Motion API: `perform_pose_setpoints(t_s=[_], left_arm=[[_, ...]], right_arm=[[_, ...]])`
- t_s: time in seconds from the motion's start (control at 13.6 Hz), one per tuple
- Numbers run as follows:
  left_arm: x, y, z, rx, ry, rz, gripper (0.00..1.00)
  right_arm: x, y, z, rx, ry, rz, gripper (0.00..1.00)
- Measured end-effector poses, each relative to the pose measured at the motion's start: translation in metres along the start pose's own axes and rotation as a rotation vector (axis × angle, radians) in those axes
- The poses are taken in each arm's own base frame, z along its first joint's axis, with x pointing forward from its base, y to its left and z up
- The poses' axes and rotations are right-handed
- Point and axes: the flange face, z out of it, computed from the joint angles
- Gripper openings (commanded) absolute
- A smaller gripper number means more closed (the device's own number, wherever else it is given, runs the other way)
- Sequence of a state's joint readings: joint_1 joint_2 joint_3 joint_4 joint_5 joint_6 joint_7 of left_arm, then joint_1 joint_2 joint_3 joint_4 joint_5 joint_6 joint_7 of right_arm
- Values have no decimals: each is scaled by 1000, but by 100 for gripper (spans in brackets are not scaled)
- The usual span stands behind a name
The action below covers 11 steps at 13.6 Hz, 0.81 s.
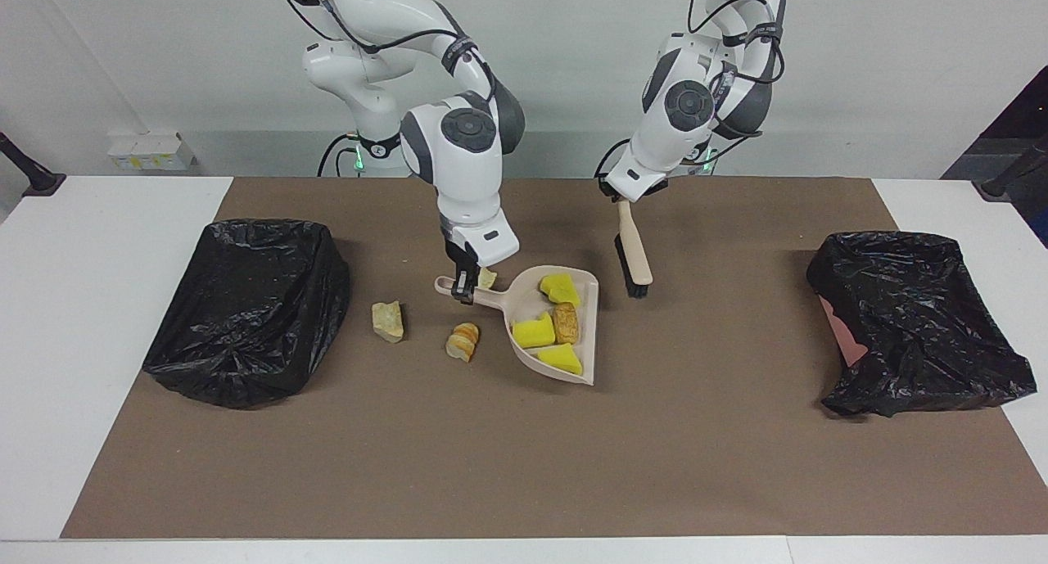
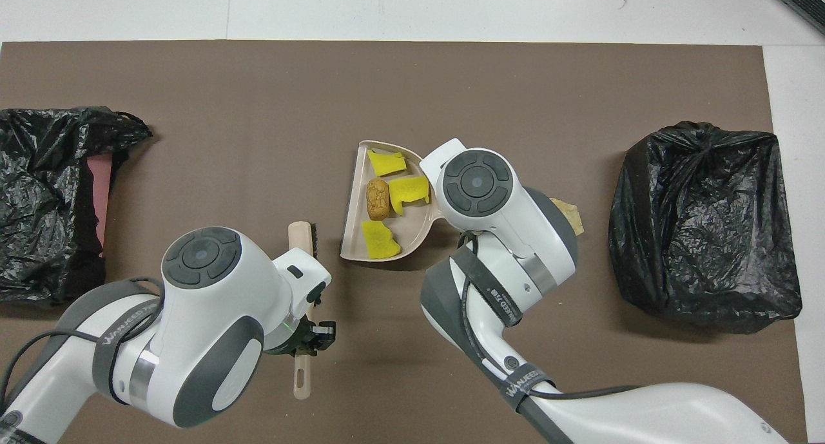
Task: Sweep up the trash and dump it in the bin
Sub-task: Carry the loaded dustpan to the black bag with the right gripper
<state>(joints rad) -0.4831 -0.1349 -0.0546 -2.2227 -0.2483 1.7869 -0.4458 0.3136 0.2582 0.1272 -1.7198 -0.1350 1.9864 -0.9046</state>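
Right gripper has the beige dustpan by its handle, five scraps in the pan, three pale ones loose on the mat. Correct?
Not quite: the beige plastic dustpan holds four scraps, not five: three bright yellow spongy chunks and one golden-brown lump, as the facing view shows. The rest stands: the right gripper grips the handle, and three pale bread-like pieces lie loose on the brown mat.
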Motion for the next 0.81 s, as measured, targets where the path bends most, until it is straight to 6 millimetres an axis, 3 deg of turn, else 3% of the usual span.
perform_pose_setpoints(t_s=[0.29, 0.44, 0.59, 0.81], left_arm=[[-1, 2, 1, 2, 0, 4, 0], [-9, 15, 9, 16, -2, 2, 0], [-28, 38, 31, 46, -5, 4, 0], [-58, 68, 83, 82, 23, 43, 0]], right_arm=[[-43, 16, -36, 31, -17, -59, 0], [-67, 22, -51, 49, -9, -81, 0], [-99, 27, -70, 56, -13, -88, 0], [-164, 38, -94, 57, -13, -81, 0]])
